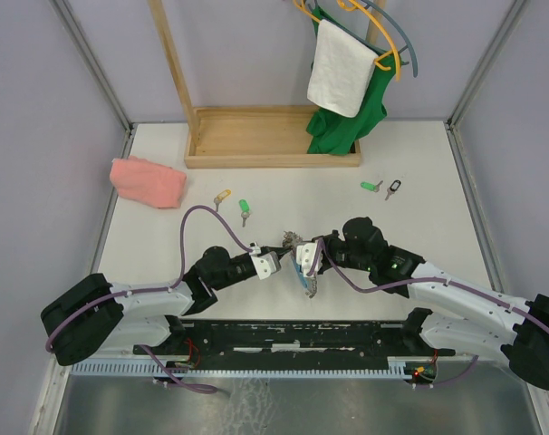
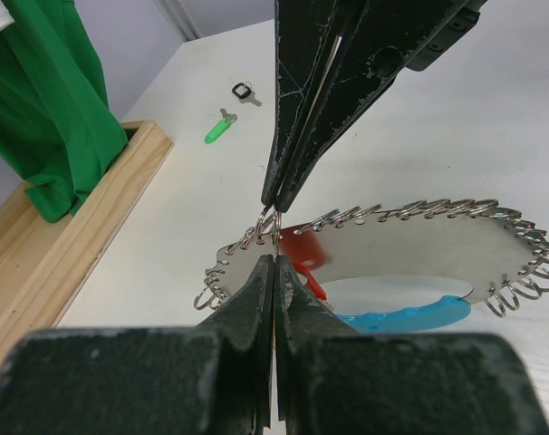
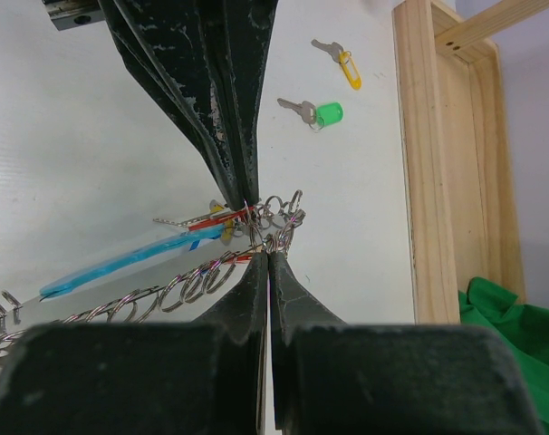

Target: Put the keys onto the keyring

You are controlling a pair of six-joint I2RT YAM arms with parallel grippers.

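The keyring [image 1: 306,276], a grey chain of rings with a long light-blue piece, is held up above mid-table between both arms. My left gripper [image 1: 279,256] and right gripper [image 1: 302,258] meet tip to tip over its upper end, both shut. In the left wrist view, one small ring [image 2: 270,222] spans between my left gripper [image 2: 274,258] and the right fingertips [image 2: 276,201], with a red tag [image 2: 302,246] just behind. In the right wrist view, my right gripper [image 3: 268,254] pinches the chain [image 3: 166,294] beside the blue piece [image 3: 120,263]. Loose keys lie apart: yellow [image 1: 222,196], green [image 1: 244,208], green [image 1: 370,186], black [image 1: 394,189].
A pink cloth [image 1: 148,181] lies at the left. The wooden rack base [image 1: 256,136] stands at the back, with a green garment [image 1: 342,127] and white towel [image 1: 340,68] hanging over its right end. Grey walls close both sides.
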